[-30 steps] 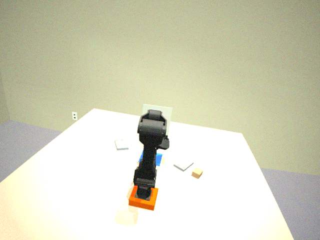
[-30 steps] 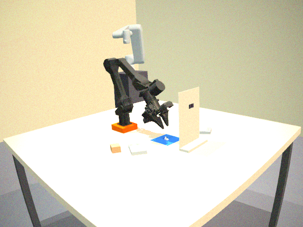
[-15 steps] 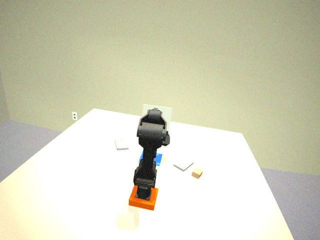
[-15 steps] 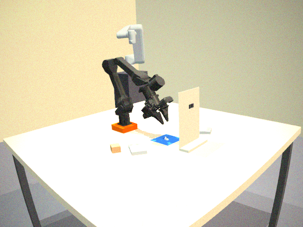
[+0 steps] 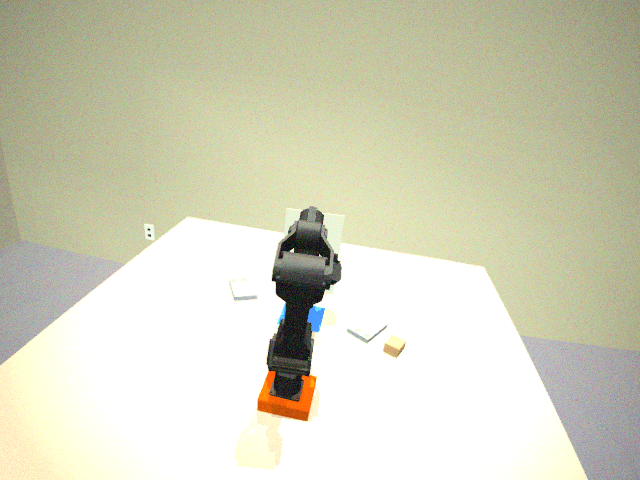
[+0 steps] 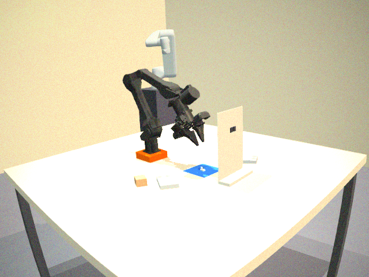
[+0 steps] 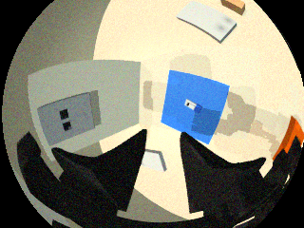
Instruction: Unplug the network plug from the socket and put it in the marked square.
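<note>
The small white plug (image 6: 201, 169) (image 7: 190, 104) lies on the blue marked square (image 6: 194, 171) (image 7: 178, 85), inside its edges. The upright panel (image 6: 230, 154) (image 7: 119, 78) stands beside the square, and the grey socket block (image 7: 78, 116) on it shows two dark openings with no plug in them. My gripper (image 6: 200, 143) (image 7: 163, 135) is open and empty, high above the table and the square, in front of the panel and apart from it. In the top view the arm hides the gripper, the plug and most of the panel.
A pale flat box (image 5: 367, 330) (image 6: 168, 182) (image 7: 206, 21) and a tan block (image 5: 393, 346) (image 6: 140, 180) (image 7: 233, 6) lie to one side of the square. Another pale flat box (image 5: 242, 288) (image 6: 250, 159) (image 7: 155, 160) lies on the other side, near the panel.
</note>
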`<action>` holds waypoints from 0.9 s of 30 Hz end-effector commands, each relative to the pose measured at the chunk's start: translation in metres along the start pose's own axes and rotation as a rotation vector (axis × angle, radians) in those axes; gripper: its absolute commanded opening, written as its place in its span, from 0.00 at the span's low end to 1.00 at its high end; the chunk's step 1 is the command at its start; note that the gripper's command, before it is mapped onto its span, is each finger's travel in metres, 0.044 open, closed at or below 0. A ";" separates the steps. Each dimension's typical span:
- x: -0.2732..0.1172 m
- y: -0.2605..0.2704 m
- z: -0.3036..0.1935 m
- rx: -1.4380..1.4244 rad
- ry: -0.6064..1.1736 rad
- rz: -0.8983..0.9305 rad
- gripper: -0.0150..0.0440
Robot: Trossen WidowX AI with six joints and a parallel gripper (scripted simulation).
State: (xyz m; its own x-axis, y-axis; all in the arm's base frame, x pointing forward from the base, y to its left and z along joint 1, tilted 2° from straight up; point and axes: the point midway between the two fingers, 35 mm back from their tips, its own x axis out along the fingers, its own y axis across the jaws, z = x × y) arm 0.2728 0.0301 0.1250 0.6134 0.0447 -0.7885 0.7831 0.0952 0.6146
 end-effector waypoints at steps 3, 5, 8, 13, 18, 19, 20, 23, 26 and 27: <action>-0.009 0.005 0.001 0.006 -0.006 0.005 0.52; -0.007 0.003 0.000 0.000 0.000 0.000 0.52; -0.012 0.008 0.000 0.000 0.000 0.000 0.52; -0.023 0.018 0.000 0.001 -0.001 0.001 0.52; -0.035 0.028 0.000 0.002 -0.002 0.002 0.52; -0.038 0.030 0.000 0.002 -0.002 0.002 0.52; -0.040 0.032 0.000 0.002 -0.002 0.002 0.52; -0.048 0.037 0.000 0.003 -0.003 0.003 0.52; -0.055 0.042 0.000 0.004 -0.003 0.003 0.52; -0.058 0.044 0.000 0.004 -0.003 0.003 0.52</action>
State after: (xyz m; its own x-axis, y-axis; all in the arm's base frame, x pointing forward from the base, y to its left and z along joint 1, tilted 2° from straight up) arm 0.2717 0.0322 0.1899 0.6132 0.0479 -0.7885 0.7827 0.0979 0.6146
